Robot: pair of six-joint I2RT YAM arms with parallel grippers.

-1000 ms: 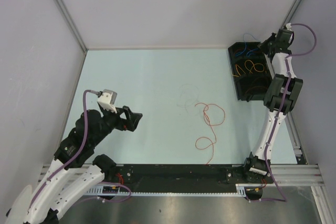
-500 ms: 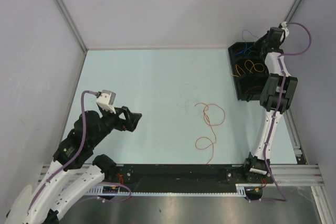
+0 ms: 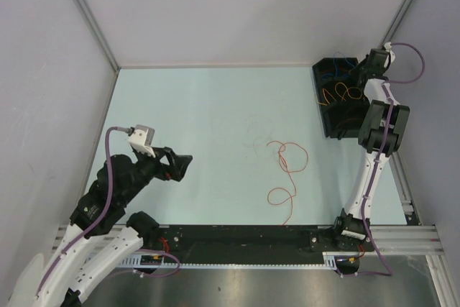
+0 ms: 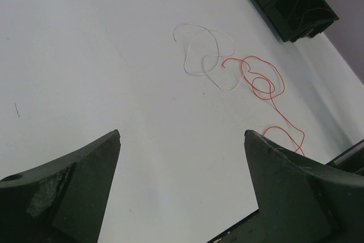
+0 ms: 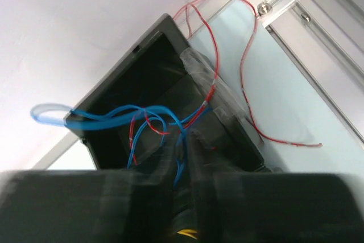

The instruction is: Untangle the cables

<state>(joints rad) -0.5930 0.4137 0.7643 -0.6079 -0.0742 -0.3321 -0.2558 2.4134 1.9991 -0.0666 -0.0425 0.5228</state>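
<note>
Up in the upper right of the overhead view, the right gripper [image 3: 357, 71] sits over the far end of a black plastic bin with divided compartments [image 3: 317, 102]. Its wrist camera shows the jaws pretty much squeezed together on a thin, curly blue cable [image 5: 96, 119] that loops out toward the left of the frame. A thin red cable [image 5: 215, 55] crosses the same pinch point, then drapes over the bin wall [image 5: 142, 55] and onto the table at right. Can't tell if the red one is actually caught too. A yellow cable [image 3: 336, 95] lies curled in the middle compartment. Lower left, the left gripper [image 3: 183, 161] hangs above the pale blue tabletop [image 3: 201, 106] with its jaws spread wide and nothing between them [image 4: 182, 135]. Near the middle of the table lies a loopy orange cable [image 3: 289, 167] [image 4: 263, 82]. Just beside it, overlapping at one end, is a faint thin white cable [image 4: 199, 49] that barely shows from overhead.
</note>
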